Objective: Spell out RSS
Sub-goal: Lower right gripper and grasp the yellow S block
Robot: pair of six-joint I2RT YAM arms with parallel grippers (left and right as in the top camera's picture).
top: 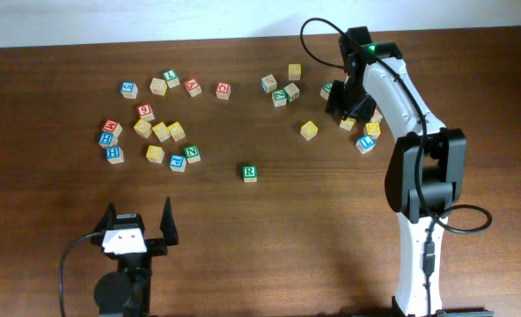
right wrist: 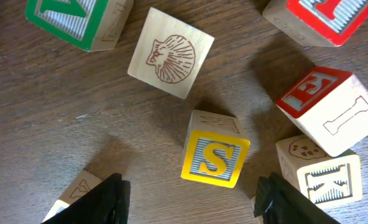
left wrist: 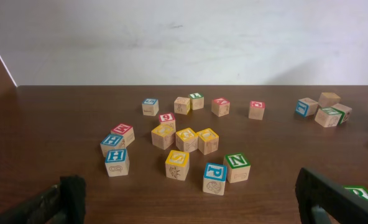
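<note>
The green-bordered R cube [top: 249,173] sits alone near the table's middle; its corner shows at the lower right of the left wrist view [left wrist: 361,194]. A yellow S cube [right wrist: 215,158] lies on the wood between and just ahead of my right gripper's [right wrist: 190,202] open fingers, not touching them. In the overhead view my right gripper [top: 344,106] hovers over the right cluster and hides that S cube. I cannot pick out the second S cube; several yellow cubes [top: 161,132] lie in the left cluster. My left gripper [top: 138,220] is open and empty near the front edge.
A green N cube [left wrist: 236,163] and a blue P cube [left wrist: 214,176] stand in front of the left gripper. Around the S cube are a shell-picture cube [right wrist: 170,53], a red-faced cube [right wrist: 327,106] and a K cube [right wrist: 324,174]. Another yellow cube [top: 308,130] lies left of the right gripper.
</note>
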